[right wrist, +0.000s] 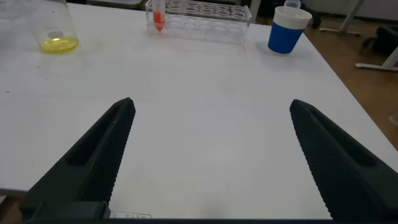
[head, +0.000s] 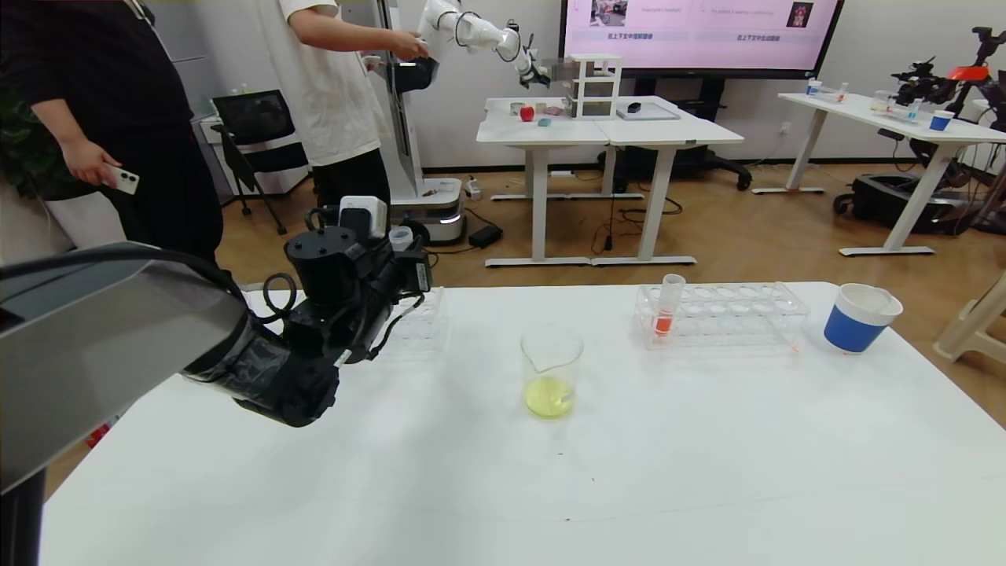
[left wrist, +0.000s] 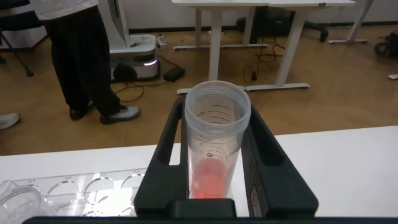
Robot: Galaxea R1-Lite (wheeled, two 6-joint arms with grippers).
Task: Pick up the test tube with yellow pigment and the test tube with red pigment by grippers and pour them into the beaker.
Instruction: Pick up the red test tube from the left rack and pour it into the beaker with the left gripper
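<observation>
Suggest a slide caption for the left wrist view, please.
Left pincer gripping a slim clear plastic tube of orange-red liquid.

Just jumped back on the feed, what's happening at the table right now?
The left pincer is shut on a slim clear plastic tube with orange-red liquid, held upright above the left clear tube rack. The small clear glass beaker at mid-table already holds yellow liquid. Another tube with orange-red liquid stands in the right clear rack, beside a blue-and-white paper cup. The right pincer is open, low over bare table.
</observation>
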